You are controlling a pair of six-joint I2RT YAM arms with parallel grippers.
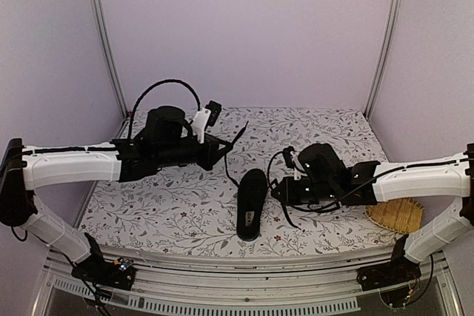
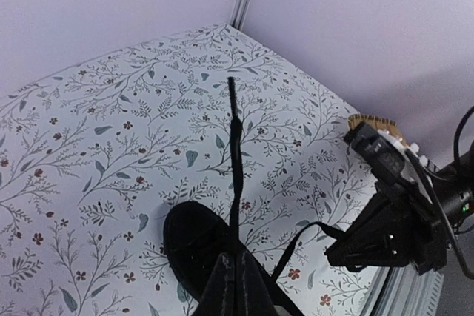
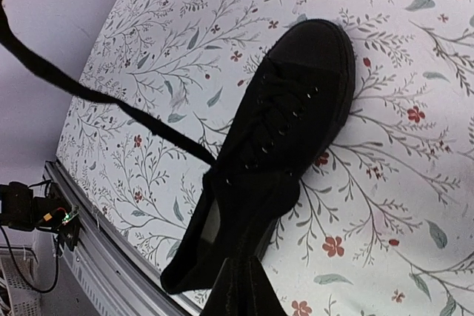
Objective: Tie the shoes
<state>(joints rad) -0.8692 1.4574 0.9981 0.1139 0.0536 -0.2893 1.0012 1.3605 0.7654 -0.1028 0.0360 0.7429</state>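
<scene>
the shoe lies on its sole near the middle of the worktop, toe pointing far and heel close to the near edge. the left tool is clenched on the slack lace, which runs up from the top eyelets, through its fingers and out past them toward the far side. the right tool hovers just right of the shoe, also clenched. the second lace leads up to its tip, so it appears to grasp that one.

the task looks barely begun: the laces are threaded and drawn apart, but no crossing, knot or bow shows. crossing, looping and tightening are all left.

open worktop spreads to the left and far of the shoe. the near edge is close behind the heel, a woven mat sits at the right near corner, and walls close off the other three sides.
</scene>
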